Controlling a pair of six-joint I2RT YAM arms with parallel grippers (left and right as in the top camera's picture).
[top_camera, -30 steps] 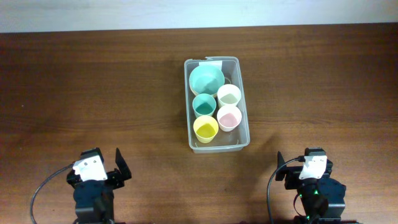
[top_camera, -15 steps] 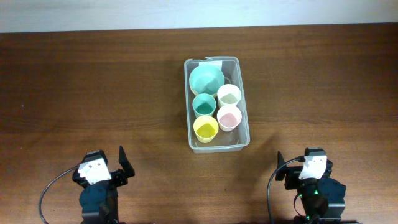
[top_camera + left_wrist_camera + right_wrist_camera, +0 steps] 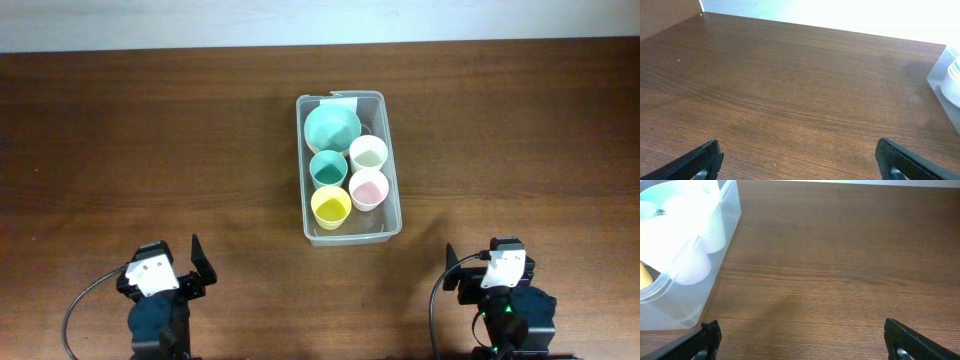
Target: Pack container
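Observation:
The clear container lies at the table's middle, with a white label at its far end. Inside are a teal bowl, a teal cup, a pale cup, a pink cup and a yellow cup. My left gripper is open and empty at the front left, far from the container. My right gripper is open and empty at the front right. The container's corner shows at the right edge of the left wrist view. Its wall shows at the left of the right wrist view.
Bare brown wood surrounds the container on all sides. A pale wall strip runs along the table's far edge. Both wrist views show only wood between the fingers.
My left arm has moved only very little and turned slightly. The right arm and the container's contents have not moved.

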